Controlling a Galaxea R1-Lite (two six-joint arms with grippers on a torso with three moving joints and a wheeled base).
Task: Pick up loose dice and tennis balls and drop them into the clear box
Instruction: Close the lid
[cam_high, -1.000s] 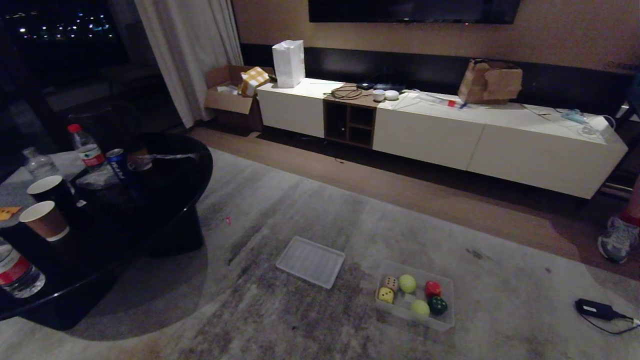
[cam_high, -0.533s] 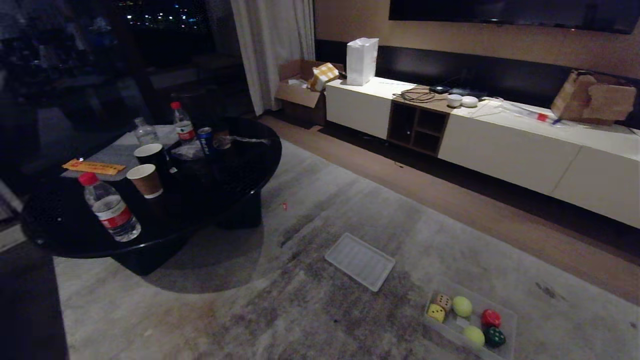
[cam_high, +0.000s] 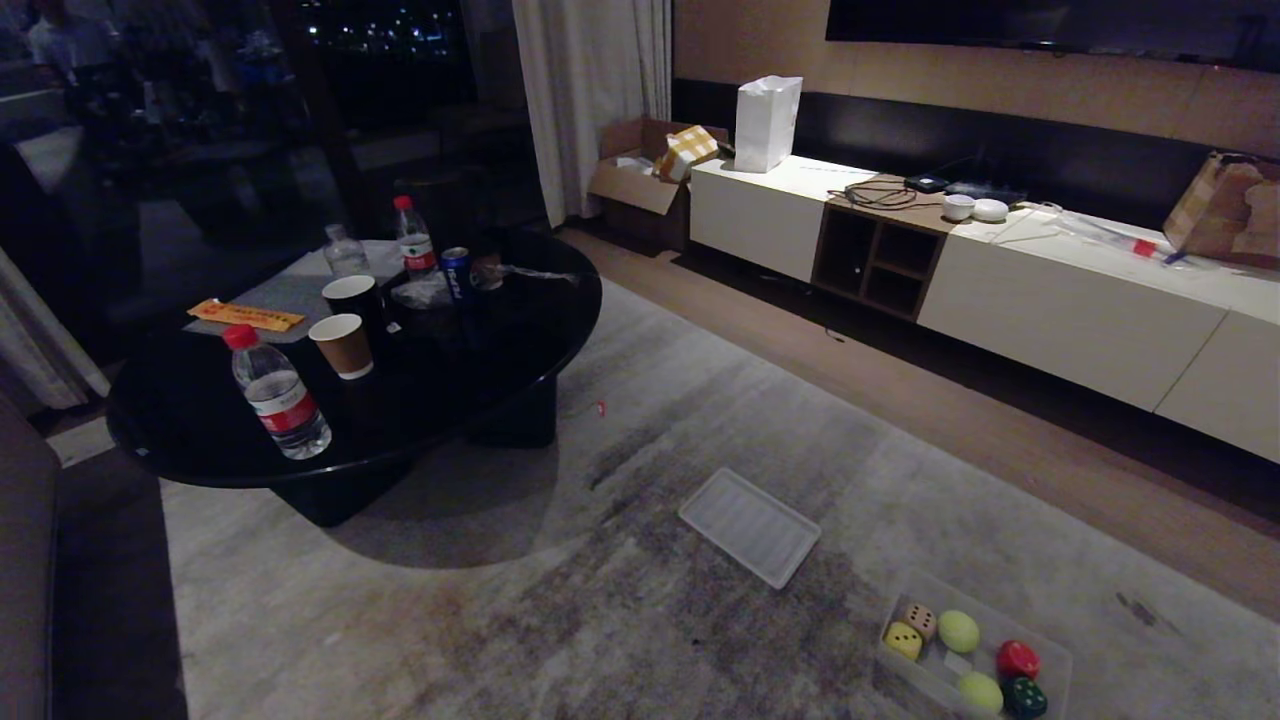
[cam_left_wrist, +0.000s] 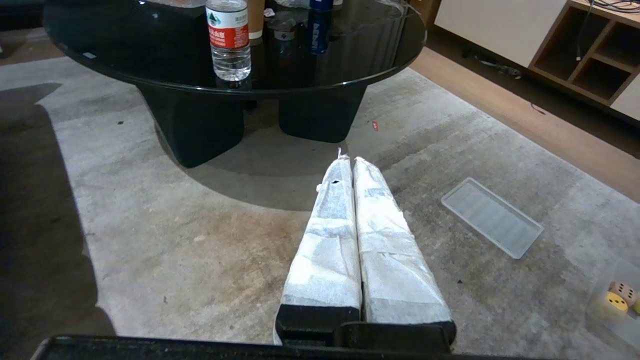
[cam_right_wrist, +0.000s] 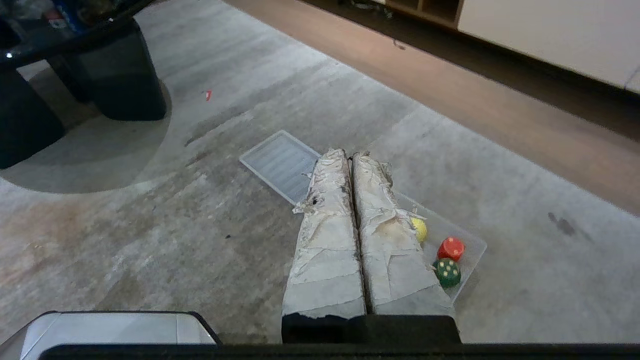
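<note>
My view just swung left, so the box slid to the lower right corner. It holds two dice, two balls, plus one red and one green die. Looks done to me. Left gripper and right gripper are both closed, empty.

No wording reads clearly. The water bottle carries a red-and-white label with a green emblem, its characters too small to read; the blue can shows indistinct white lettering.
</note>
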